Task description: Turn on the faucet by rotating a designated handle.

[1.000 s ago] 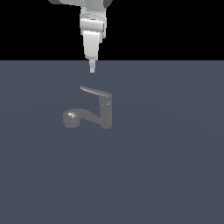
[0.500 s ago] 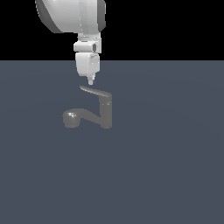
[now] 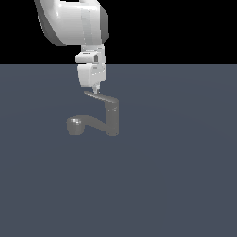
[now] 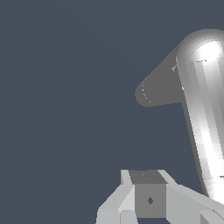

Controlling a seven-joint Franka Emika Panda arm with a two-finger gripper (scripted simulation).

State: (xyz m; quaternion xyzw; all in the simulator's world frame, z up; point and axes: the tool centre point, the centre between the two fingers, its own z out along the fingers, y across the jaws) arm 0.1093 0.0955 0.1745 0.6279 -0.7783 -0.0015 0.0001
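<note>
In the exterior view we see the faucet (image 3: 111, 118) standing on the flat grey-blue tabletop (image 3: 176, 176), a little toward the exterior view's left of the middle. Its upright cylindrical body rises from the surface, and its thicker curved spout (image 3: 90, 123) runs low toward the exterior view's left, ending in a round head (image 3: 75, 125) that sits close to the tabletop. On top of the body lies the handle (image 3: 100, 96), a thin tapered blade that points toward the exterior view's left and slightly upward, its narrow tip well above the spout. We find the white arm (image 3: 74, 21) coming down from the top of the picture, with the hand (image 3: 96, 90) pointing straight down over the outer end of the handle; its fingertips sit right at the blade's tip and appear to touch it, though we cannot tell for certain that they make contact. The fingers look drawn close together into a narrow point here, but the pictures do not let us tell whether the hand is closed or slightly parted. In the wrist view we see a grey finger block (image 4: 148, 197) in the foreground, with a bright cylindrical part and a flat dark tapered piece beyond it over the tabletop; we cannot tell which faucet parts these are.
</note>
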